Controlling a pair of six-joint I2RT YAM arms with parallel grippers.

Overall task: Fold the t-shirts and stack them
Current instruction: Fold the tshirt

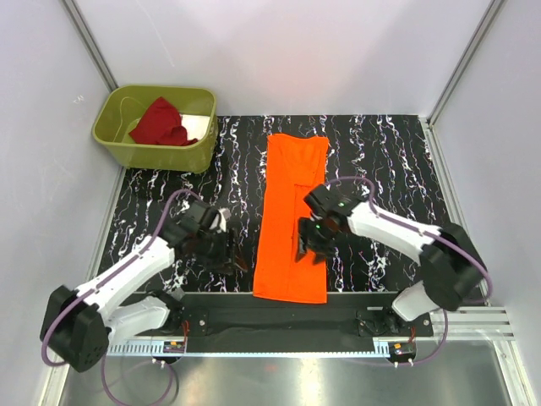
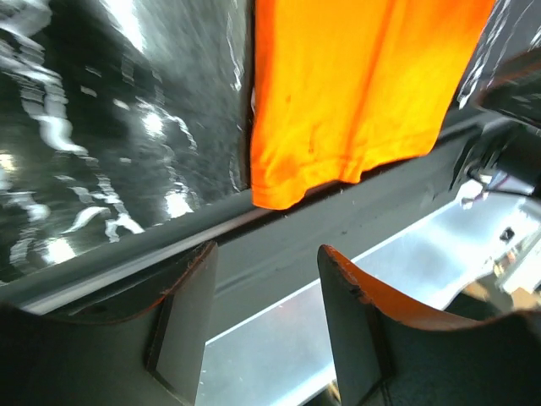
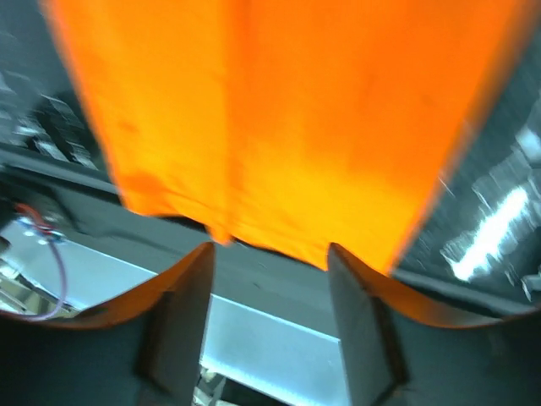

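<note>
Orange t-shirt [image 1: 292,222], a long strip, reaches the table's [image 1: 380,152] near edge; dark red t-shirt [image 1: 161,123] in bin [image 1: 127,148], far-left corner. Left gripper [image 1: 226,249] and right gripper [image 1: 308,239] gape empty. Risk: pinching 1 layer would unfold the strip.

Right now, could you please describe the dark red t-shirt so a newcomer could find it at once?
Look to the far left corner of the black marbled table, where an olive-green bin stands. The dark red t-shirt lies crumpled inside it. The only other shirt, the orange t-shirt, is flat in a long strip mid-table.
</note>
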